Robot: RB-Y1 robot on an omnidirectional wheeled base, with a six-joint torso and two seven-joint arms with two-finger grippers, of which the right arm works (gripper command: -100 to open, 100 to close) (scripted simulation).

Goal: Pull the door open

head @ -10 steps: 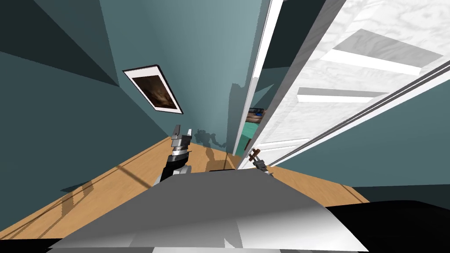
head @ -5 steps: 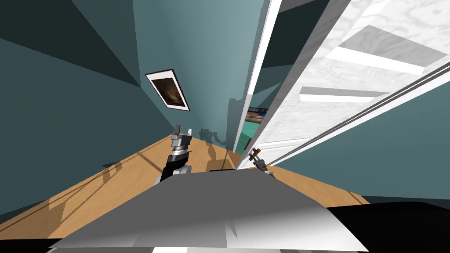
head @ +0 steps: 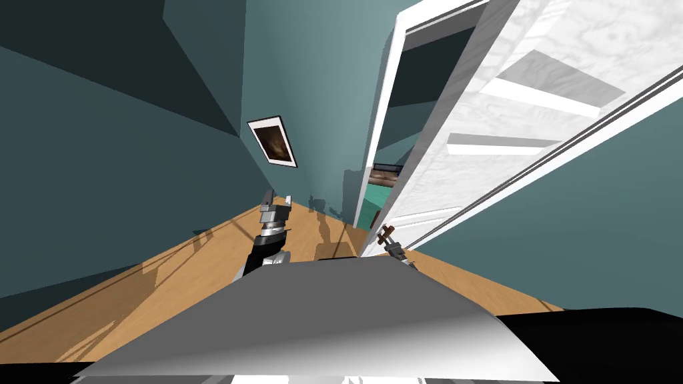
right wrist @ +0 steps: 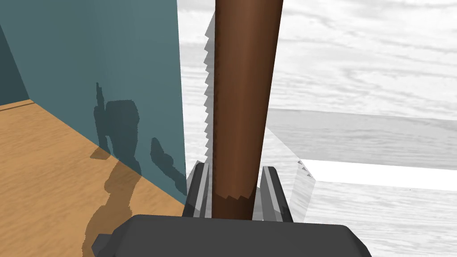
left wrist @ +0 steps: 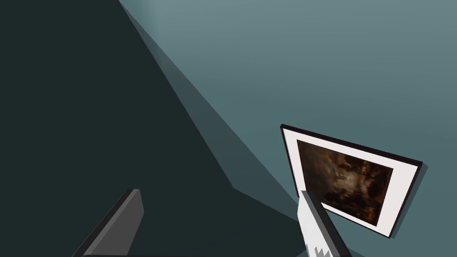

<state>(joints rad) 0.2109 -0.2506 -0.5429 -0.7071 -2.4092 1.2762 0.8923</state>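
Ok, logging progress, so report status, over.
Right end effector shut on brown door handle. Left end effector open, idle. White door ajar. No obstruction seen.

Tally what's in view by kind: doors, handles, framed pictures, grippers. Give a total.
Doors: 1, the white door
Handles: 1, the brown handle
Pictures: 1, the framed picture
Grippers: 2, left gripper and right gripper
Total: 5

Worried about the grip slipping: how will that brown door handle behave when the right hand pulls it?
The brown door handle looks like a smooth, rigid round bar, so it probably won't flex, but it could slide lengthwise in the right hand. The white door already stands ajar, so it should swing fairly freely.
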